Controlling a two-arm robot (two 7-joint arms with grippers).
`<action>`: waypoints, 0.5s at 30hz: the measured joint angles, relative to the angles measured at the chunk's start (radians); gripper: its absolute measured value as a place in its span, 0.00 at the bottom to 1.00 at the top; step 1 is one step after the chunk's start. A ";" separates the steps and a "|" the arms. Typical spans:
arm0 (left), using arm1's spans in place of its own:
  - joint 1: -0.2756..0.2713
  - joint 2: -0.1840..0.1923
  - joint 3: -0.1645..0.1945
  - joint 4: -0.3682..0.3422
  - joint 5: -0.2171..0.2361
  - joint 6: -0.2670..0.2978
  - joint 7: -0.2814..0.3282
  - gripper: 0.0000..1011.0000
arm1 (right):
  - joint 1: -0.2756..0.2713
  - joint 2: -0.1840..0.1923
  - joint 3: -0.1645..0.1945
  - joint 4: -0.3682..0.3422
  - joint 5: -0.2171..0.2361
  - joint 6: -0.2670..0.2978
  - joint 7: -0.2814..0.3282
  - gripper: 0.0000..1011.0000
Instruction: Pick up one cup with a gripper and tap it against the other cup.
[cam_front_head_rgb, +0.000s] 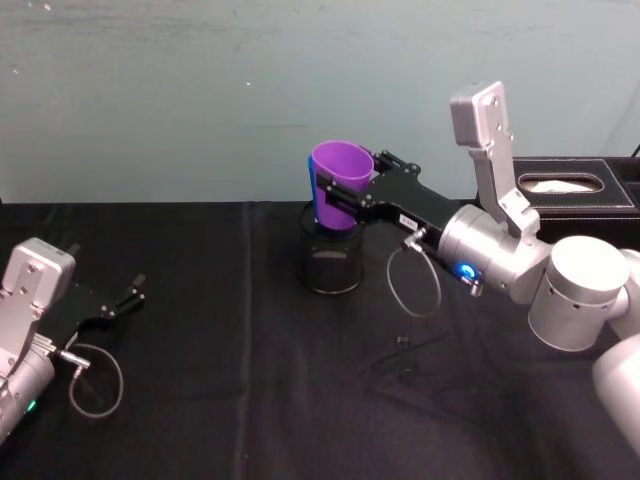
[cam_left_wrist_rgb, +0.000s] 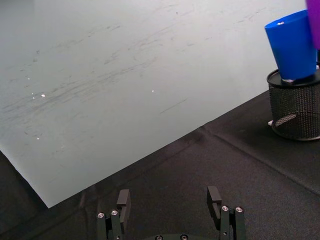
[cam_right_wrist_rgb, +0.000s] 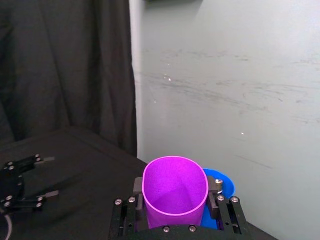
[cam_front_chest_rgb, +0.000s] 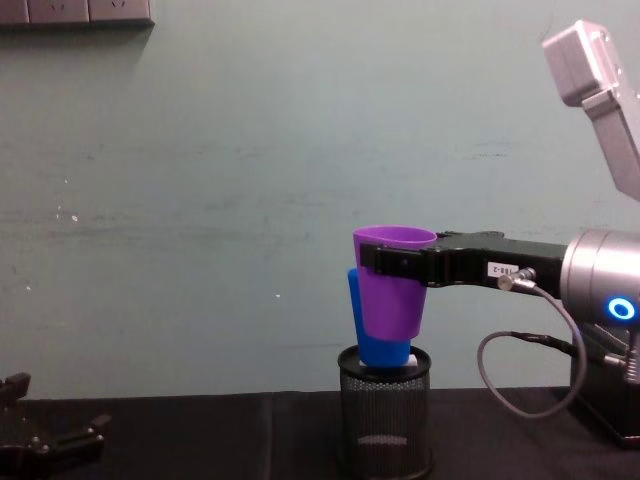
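Here the right hand (cam_front_head_rgb: 335, 195) clasps the purple cup (cam_front_head_rgb: 340, 185) against the blue cup (cam_front_chest_rgb: 372, 335).

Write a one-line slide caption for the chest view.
Right gripper holds the purple cup beside the blue cup standing on a mesh holder.

Blue cup (cam_front_head_rgb: 312, 190) mostly hidden behind purple cup (cam_front_head_rgb: 340, 185).

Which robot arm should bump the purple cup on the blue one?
The right. Its gripper already holds the purple cup raised beside the blue cup, which stands on the mesh holder. The left gripper rests far off, jaws open.
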 joint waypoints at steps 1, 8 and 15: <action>0.000 0.000 0.000 0.000 0.000 0.000 0.000 0.99 | -0.011 0.007 0.000 -0.017 0.002 0.000 0.002 0.71; 0.000 0.000 0.000 0.000 0.000 0.000 0.000 0.99 | -0.065 0.044 0.002 -0.104 0.009 0.000 0.002 0.71; 0.000 0.000 0.000 0.000 0.000 0.000 0.000 0.99 | -0.169 0.093 0.004 -0.232 0.010 -0.011 -0.012 0.71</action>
